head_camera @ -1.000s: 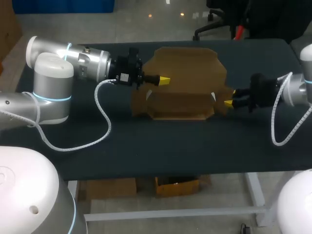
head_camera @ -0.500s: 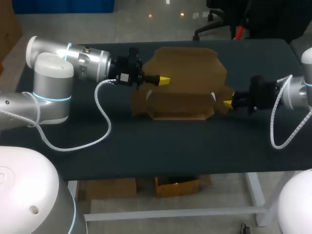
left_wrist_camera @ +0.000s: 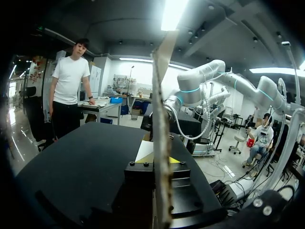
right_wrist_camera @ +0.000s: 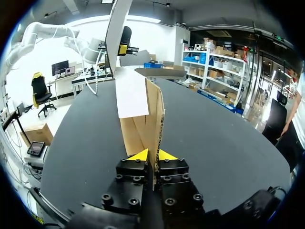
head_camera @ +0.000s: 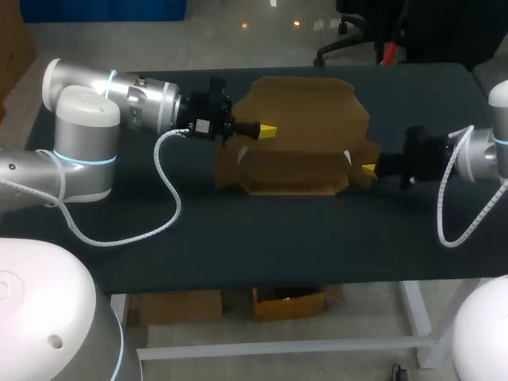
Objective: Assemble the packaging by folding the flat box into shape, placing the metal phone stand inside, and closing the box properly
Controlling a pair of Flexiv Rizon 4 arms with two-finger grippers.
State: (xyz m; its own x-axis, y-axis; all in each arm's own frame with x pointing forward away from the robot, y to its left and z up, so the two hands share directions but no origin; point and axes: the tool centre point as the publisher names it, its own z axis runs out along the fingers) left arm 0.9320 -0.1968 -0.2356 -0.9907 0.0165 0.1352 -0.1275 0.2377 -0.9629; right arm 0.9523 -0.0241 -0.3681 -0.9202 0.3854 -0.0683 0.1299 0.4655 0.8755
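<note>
A brown cardboard box (head_camera: 302, 147), partly folded, stands in the middle of the dark table, its back panel raised. My left gripper (head_camera: 268, 130) is at the box's upper left, shut on a cardboard panel (left_wrist_camera: 161, 143) that shows edge-on between its fingers. At the box's right end my right gripper (head_camera: 369, 169) is shut on a side flap (right_wrist_camera: 155, 124); both yellow fingertips (right_wrist_camera: 139, 155) press its edge. The left gripper (right_wrist_camera: 125, 47) shows beyond the box in the right wrist view. No metal phone stand shows in any view.
The dark table top (head_camera: 278, 238) spreads wide in front of the box. My left arm's white cable (head_camera: 168, 198) lies on it at the left. My right arm's cable (head_camera: 452, 226) loops down at the right edge.
My right gripper's fingers have drawn together onto the box's right flap; two yellow tips stood apart before, now they meet. The left arm and the box have not moved.
</note>
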